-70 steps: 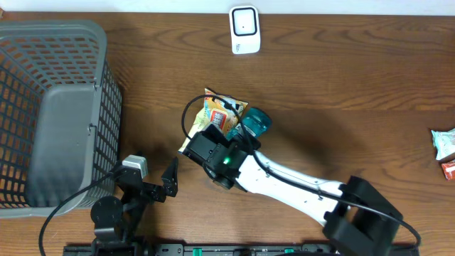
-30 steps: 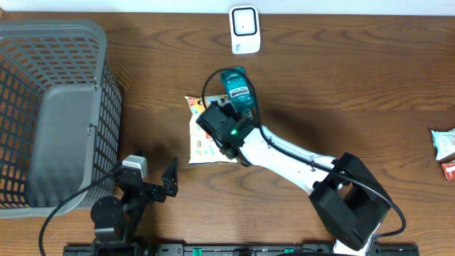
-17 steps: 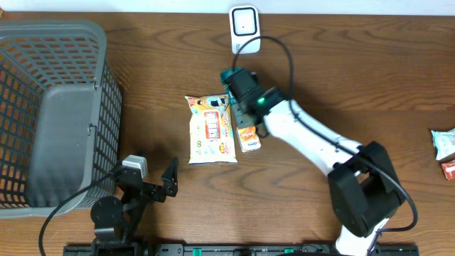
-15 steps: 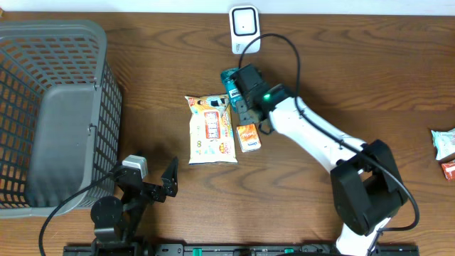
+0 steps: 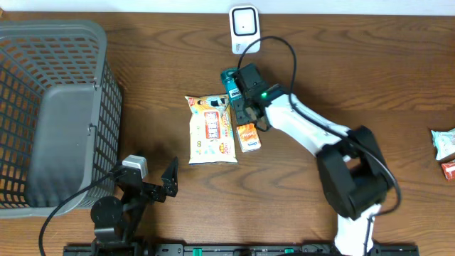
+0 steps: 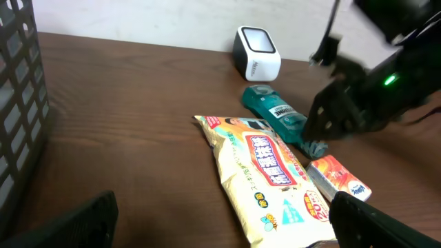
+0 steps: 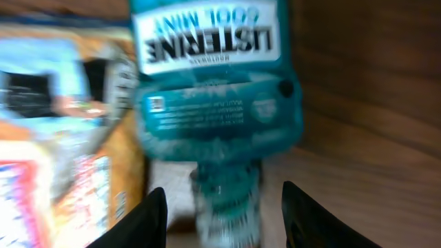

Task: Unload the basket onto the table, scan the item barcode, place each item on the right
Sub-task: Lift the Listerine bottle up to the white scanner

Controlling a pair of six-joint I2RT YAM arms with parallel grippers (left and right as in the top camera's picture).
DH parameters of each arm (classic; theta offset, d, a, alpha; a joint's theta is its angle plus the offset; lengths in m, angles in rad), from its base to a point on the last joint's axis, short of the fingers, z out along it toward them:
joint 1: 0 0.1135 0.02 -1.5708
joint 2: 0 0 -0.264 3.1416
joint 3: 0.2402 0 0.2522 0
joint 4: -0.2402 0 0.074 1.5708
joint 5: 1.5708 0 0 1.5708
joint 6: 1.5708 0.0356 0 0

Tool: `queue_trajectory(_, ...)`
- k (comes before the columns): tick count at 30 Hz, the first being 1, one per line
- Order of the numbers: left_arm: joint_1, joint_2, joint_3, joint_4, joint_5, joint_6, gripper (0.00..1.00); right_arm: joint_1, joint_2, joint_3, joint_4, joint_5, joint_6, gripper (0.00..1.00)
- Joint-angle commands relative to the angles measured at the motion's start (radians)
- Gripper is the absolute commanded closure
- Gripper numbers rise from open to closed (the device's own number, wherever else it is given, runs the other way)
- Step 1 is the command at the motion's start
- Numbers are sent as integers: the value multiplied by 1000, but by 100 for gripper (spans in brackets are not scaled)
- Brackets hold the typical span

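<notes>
The teal Listerine bottle [image 7: 213, 89] lies flat on the worktop [image 5: 370, 78], between the white scanner [image 5: 244, 28] and a small orange pack [image 5: 248, 136], just right of the top end of the yellow snack bag [image 5: 210, 129]. Its cap end points toward the orange pack, its base toward the scanner. The right hand [image 7: 225, 200] hangs low over the bottle's neck. Its 2 fingers [image 7: 153, 217] stand on either side of the cap with a gap showing on both sides, so it is partly open and grips nothing. The right wrist view is blurred. The large label print can be read there, upside down, but the small print below it cannot. The left hand [image 6: 224, 207] sits near the front edge of the worktop, well apart from the bottle, its 2 fingers spread wide with nothing between them, and it faces the bag. A grey mesh basket [image 5: 50, 107] stands at the far left. 2 small packets [image 5: 444, 146] lie at the right edge, partly cut off by the frame.
</notes>
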Motion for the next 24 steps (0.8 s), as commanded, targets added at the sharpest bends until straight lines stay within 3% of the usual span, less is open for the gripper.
queue_trajectory(1,4,-1,-20,-12,-2,-6,2,-4,59,3,21,2,3,51)
queue_trajectory(5,4,-1,-20,-12,-2,-6,2,-4,91,3,25,2,3,52)
queue_trajectory(11,4,-1,-20,-12,-2,-6,2,-4,95,3,27,2,4,76)
queue_trajectory(16,4,-1,-20,-12,-2,-6,2,-19,65,6,5,2,3,80)
queue_trajectory(24,4,-1,-20,-12,-2,-6,2,-69,-114,13,-171,-18,3,83)
